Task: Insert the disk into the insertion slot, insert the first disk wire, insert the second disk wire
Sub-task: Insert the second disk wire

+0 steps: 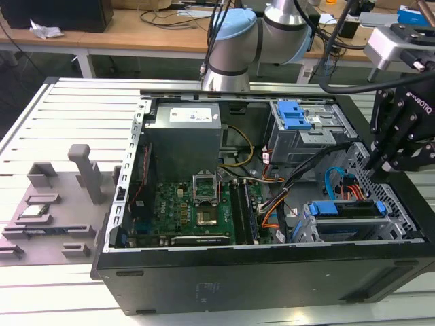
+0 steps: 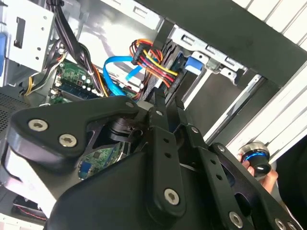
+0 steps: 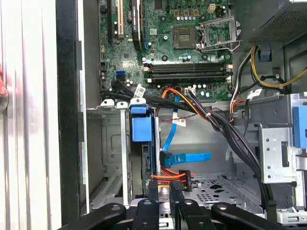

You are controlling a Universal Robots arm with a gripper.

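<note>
In the lower right of the exterior view, the disk sits already inside the insertion slot. The second disk wire makes a blue loop just above it. My tool hangs over the slot, close to the first disk wire, the orange, yellow and black bundle; I cannot tell if it is open or closed.

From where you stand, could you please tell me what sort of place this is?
Probably a robotics lab: an open computer case on a slatted metal table, a robot arm over it, wooden benches behind.
</note>
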